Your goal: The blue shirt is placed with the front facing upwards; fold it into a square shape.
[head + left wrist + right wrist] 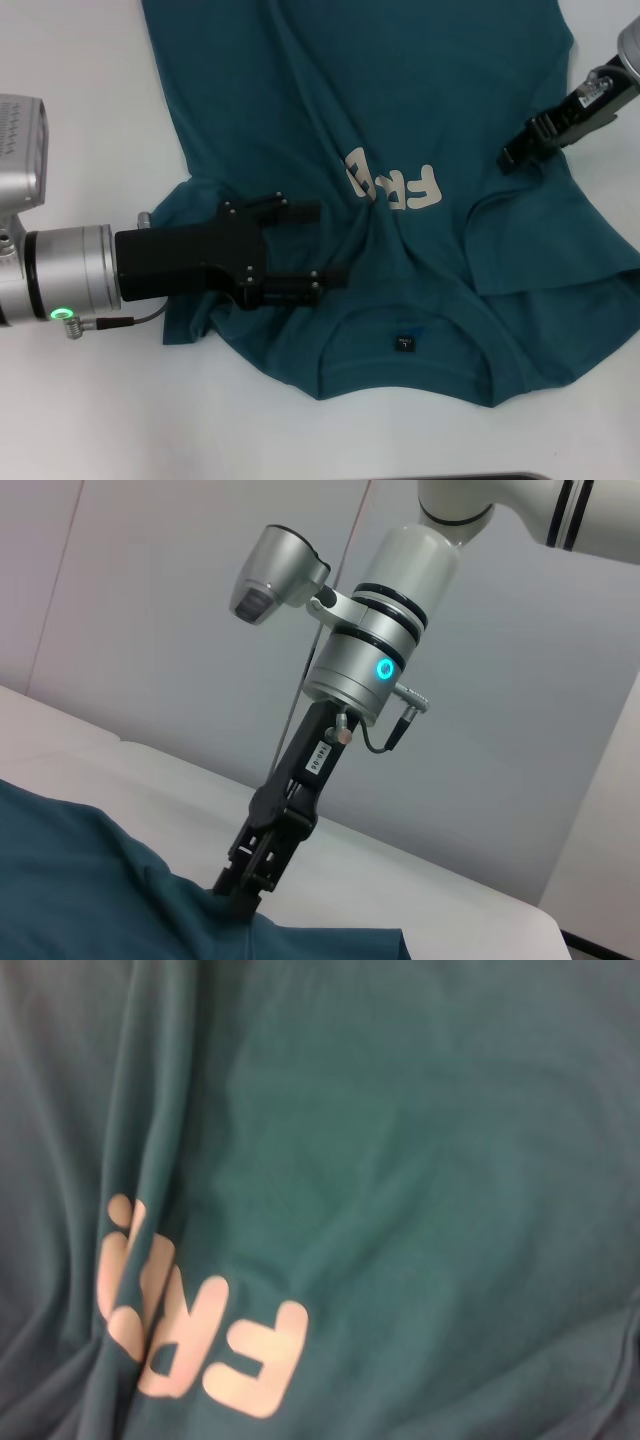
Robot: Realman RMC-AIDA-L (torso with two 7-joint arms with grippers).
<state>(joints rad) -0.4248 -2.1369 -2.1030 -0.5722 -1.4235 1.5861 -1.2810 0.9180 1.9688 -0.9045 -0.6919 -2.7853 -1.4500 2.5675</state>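
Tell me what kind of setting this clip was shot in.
Probably a lab or test workstation, not a home: a plain white table, bare grey wall panels behind it, and only the blue shirt laid out, with the left tool above it and the right tool on it.

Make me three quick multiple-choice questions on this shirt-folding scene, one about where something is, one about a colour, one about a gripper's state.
1. Where is the collar of the blue shirt?
A. at the edge nearest the robot
B. at the far edge
C. tucked underneath

2. What colour are the chest letters?
A. black
B. cream
C. red

3. How is the left gripper?
A. open above the fabric
B. parked off the table
C. gripping a hanger

Answers: 1 A, the neck opening and its label lie at the near edge. 2 B, pale cream on teal. 3 A, its fingers are spread apart over the chest.
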